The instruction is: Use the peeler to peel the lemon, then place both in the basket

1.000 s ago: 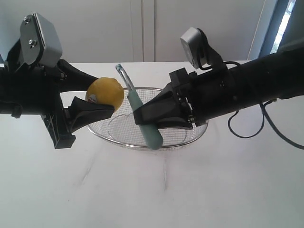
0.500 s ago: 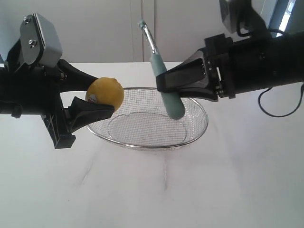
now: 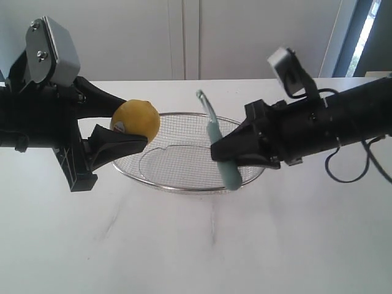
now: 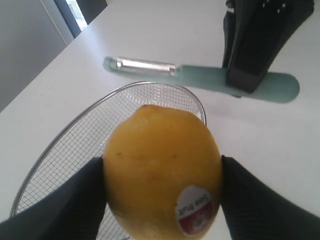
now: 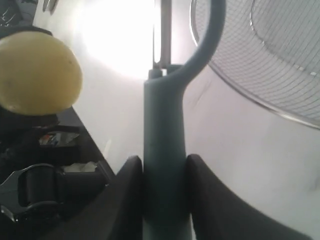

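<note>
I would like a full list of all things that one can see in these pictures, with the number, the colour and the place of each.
lemon: one, yellow, held in the air near the basket's rim.
sticker: one, red and white, on the lemon.
peeler: one, pale teal handle with a metal blade, held above the basket, head upward.
basket: one, silver wire mesh, empty, on the table between the arms.
table: one, white, under the basket.
left claw: one, black, shut on the lemon.
right claw: one, black, shut on the peeler's handle.

Frontal exterior, close wrist views, all sharing lemon (image 3: 135,119)
</note>
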{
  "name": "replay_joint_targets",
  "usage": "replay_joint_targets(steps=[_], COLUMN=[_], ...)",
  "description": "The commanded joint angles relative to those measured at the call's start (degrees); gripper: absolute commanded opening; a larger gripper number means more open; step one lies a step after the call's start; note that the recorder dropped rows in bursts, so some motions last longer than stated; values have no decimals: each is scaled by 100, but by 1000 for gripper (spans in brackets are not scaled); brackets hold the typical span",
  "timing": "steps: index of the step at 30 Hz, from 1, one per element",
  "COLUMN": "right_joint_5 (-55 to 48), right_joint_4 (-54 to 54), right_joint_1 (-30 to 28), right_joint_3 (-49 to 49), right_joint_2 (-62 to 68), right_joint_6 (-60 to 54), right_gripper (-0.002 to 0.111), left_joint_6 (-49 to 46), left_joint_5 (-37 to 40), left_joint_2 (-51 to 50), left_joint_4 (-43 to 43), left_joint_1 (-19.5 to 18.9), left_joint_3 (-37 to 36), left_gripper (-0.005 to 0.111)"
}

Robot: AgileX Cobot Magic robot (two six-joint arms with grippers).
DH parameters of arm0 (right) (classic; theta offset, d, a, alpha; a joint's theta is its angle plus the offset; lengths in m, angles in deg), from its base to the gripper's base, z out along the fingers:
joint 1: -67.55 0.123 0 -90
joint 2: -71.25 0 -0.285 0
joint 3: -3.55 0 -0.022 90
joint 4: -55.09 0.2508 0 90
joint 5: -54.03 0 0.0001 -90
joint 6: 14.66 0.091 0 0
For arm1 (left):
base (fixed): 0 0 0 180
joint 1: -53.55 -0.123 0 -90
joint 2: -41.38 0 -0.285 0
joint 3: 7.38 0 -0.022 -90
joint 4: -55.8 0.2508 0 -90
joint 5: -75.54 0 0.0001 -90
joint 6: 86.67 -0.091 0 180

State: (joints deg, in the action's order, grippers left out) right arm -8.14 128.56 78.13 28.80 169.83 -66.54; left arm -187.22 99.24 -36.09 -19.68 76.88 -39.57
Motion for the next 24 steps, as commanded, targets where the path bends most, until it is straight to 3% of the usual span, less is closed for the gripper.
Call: replay_joint_targets(steps=[1, 8, 24], right_joint_5=[-367, -778, -778], right_joint_4=[406, 879, 1414], right_joint_1=[364, 826, 826], right_joint_3=[17, 7, 7], right_joint_2=[477, 945, 949], right_joint_6=[-45, -201, -440], right_gripper=[0, 0, 0], left_joint_6=[-10, -10, -10], left_joint_5=[119, 102, 25], left_joint_2=[32, 31, 31], left_joint_4=[-204, -204, -204], left_joint_1=[23, 23, 23], left_joint_3=[-23, -23, -23], left_gripper=[0, 0, 0])
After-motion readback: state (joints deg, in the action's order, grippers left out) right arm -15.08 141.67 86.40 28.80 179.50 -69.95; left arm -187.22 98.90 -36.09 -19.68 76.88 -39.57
